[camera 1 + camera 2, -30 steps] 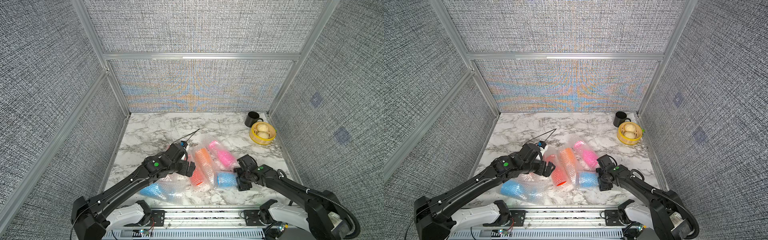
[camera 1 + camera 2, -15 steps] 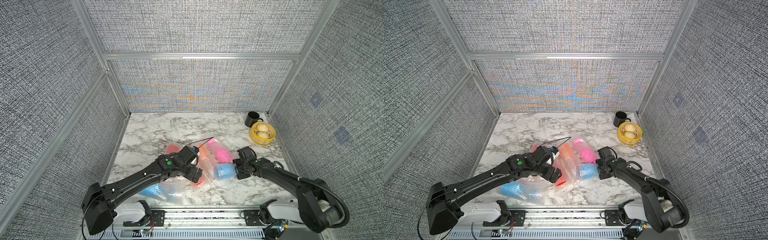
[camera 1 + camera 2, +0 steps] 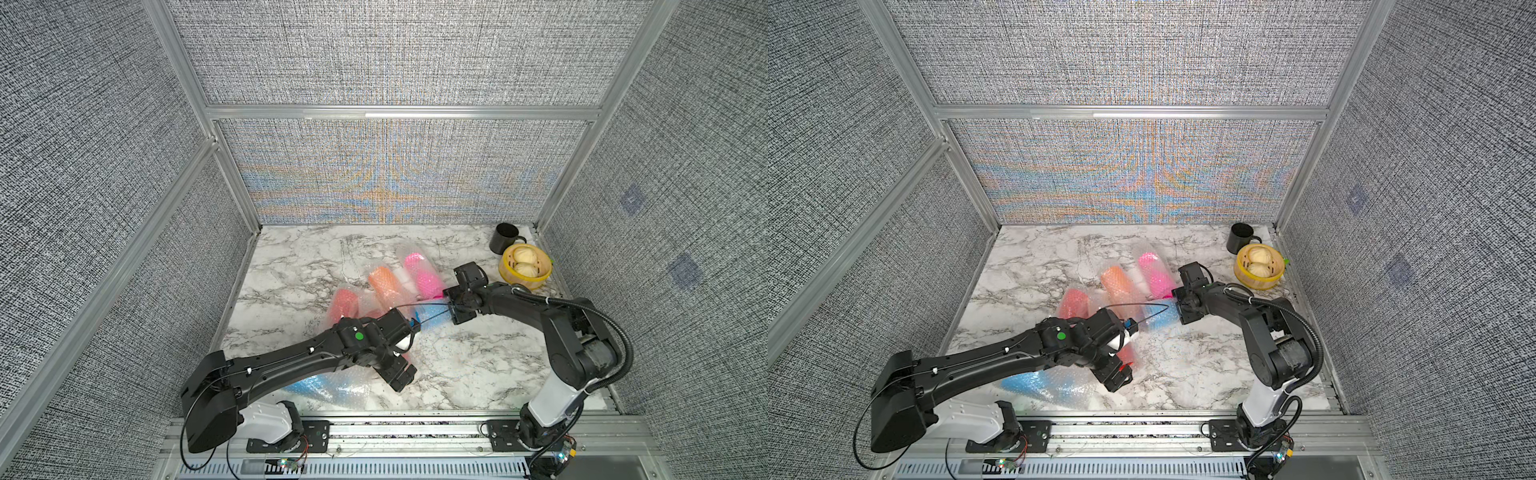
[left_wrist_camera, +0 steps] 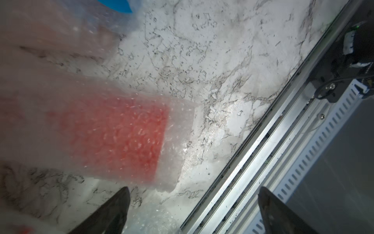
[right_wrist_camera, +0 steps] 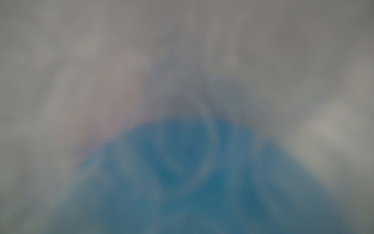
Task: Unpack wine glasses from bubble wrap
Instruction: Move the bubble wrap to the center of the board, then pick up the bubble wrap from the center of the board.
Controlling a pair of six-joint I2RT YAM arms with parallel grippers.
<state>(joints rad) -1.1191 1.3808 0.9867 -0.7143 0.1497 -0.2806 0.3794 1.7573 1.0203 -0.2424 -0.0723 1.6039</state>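
Note:
Several wine glasses lie on the marble table, each rolled in clear bubble wrap: pink [image 3: 419, 270], orange [image 3: 384, 282], red [image 3: 344, 305], and a blue one [image 3: 307, 388] by the front edge. A second red one [image 3: 1127, 353] lies under my left wrist and shows ahead of the fingers in the left wrist view [image 4: 121, 135]. My left gripper [image 3: 401, 376] [image 4: 192, 202] is open over bare marble near the front rail, holding nothing. My right gripper [image 3: 1183, 309] is shut on another wrapped blue wine glass [image 3: 1158, 316]. That glass fills the blurred right wrist view [image 5: 186, 178] and hides the fingers.
A black mug [image 3: 505, 237] and a yellow basket [image 3: 508, 279] of buns stand at the back right corner. The metal rail [image 3: 374, 419] runs along the table's front edge. Fabric walls close in both sides and the back.
My right gripper has pulled the wrapped blue glass away from the front edge toward the pink one. My left arm has moved right and back toward the front rail.

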